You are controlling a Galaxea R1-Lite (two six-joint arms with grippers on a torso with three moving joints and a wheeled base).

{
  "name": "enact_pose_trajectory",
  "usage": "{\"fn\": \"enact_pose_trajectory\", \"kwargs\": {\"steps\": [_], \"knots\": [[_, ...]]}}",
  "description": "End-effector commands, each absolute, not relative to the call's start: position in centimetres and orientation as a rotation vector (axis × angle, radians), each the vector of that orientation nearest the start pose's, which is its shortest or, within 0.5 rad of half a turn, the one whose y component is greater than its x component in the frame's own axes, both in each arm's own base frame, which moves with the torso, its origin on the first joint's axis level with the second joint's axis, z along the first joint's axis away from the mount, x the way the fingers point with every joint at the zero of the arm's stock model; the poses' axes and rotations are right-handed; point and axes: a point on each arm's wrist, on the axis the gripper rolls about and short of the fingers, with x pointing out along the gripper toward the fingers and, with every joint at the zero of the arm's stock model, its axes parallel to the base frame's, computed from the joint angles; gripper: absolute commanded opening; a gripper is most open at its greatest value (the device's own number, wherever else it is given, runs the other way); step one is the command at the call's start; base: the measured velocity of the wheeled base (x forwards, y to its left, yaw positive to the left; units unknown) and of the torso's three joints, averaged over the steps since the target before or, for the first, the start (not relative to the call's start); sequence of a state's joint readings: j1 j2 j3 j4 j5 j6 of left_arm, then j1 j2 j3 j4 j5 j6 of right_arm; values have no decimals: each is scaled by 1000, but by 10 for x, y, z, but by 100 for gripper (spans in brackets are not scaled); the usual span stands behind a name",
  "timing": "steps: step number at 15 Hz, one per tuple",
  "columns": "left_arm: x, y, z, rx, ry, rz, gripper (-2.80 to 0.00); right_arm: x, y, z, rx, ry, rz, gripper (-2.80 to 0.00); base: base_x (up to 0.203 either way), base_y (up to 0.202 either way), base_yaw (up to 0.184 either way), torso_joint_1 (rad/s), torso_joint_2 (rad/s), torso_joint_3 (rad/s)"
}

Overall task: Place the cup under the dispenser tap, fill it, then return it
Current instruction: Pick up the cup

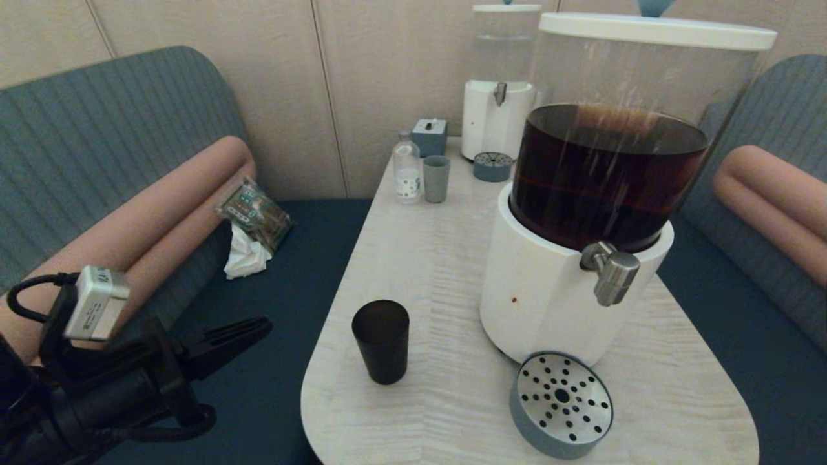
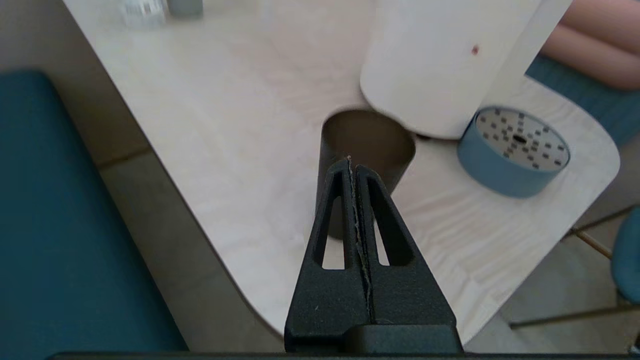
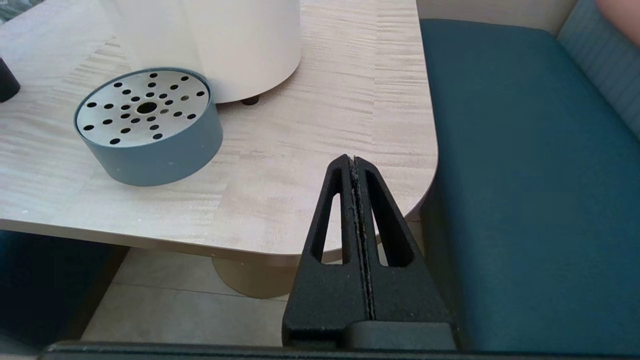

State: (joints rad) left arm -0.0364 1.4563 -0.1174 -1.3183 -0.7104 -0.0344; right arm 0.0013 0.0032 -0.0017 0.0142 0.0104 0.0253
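Black cup point(image 1: 381, 340) is standing free beside the drip tray point(image 1: 561, 404), so left gripper point(image 1: 261, 325) is approaching pinched shut, holding nothing.

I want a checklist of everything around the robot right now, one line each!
Surface: pale wood table, rounded corners.
Job's things: black cup upright, empty, left of the dispenser; tap above the drip tray.
Clutter: bottle, grey cup, small box, second dispenser at the far end.
Grippers: left gripper shut, short of the cup; right gripper shut, off the table's corner.
Cables: black cable at the left wrist.
Surroundings: blue benches; packet and tissue.
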Motion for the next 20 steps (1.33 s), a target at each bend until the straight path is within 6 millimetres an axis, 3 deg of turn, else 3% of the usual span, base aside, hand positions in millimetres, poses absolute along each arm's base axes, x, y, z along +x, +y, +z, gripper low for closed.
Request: {"fn": "enact_pose_trajectory", "kwargs": {"steps": [1, 6, 7, 20], "knots": [[180, -21, 132, -50, 80, -749, -280, -23, 0, 74, 28, 18, 12, -280, 0, 0, 0, 0, 0, 0], [177, -22, 120, -54, 111, -753, -280, -23, 0, 74, 29, 17, 12, -280, 0, 0, 0, 0, 0, 0], [176, -22, 117, -48, 116, -758, 0, -23, 0, 74, 28, 17, 12, -280, 0, 0, 0, 0, 0, 0], [210, -26, 81, -56, 202, -933, 0, -23, 0, 75, 14, 13, 15, -280, 0, 0, 0, 0, 0, 0]]}}
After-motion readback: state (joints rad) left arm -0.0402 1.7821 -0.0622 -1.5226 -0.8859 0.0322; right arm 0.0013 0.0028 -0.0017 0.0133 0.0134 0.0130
